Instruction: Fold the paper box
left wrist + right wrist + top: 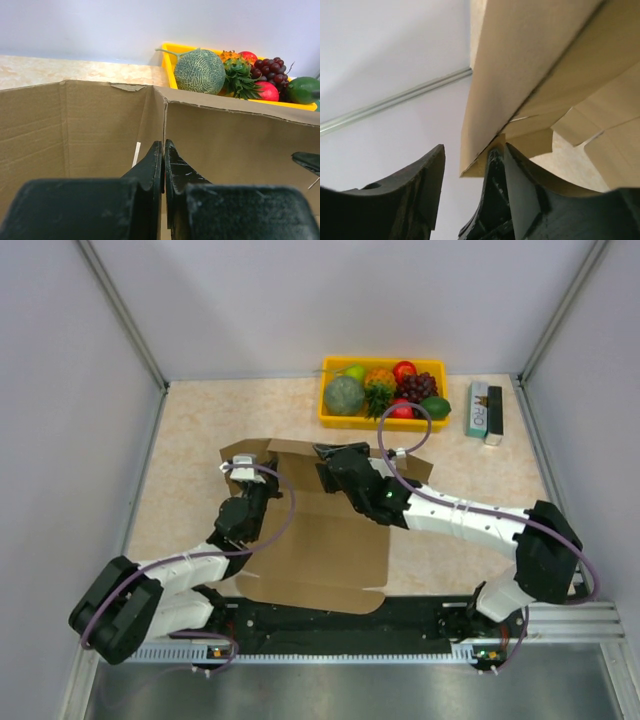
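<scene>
- At the far-left corner of the paper box [320, 550], the left jaws are pressed together, their tips at the upright cardboard wall. The wall's upright edge is pinched between them.
- At the box's far edge, near its middle, the right jaws stand apart. A flap edge passes between them and lies against one finger, so there is no clamp on it.
- Position: the box sits mid-worktop [190, 440]. Its large base panel lies flat and its near edge reaches the rail that carries the arms.
- Done, as far as can be seen: the far wall is standing, and the left wrist view shows a corner crease turned at its left end.
- Outstanding, by judgement: the near panel and its flaps lie flat, no side wall can be seen fully up, and nothing is tucked or closed. The fold looks less than half complete.
- Beyond the box's far edge: a yellow fruit tray [330, 421] holding a melon [200, 70] and other fruit.
- Beyond the box's far-right corner, well apart from it: a small printed carton [484, 410].
- Obstructions:
  - The left arm [190, 565] and right arm [470, 520] both lie across the box's panels.
  - The right arm's cable [430, 432] loops above the far-right corner toward the tray.
  - The tray may limit room behind the far wall.
</scene>
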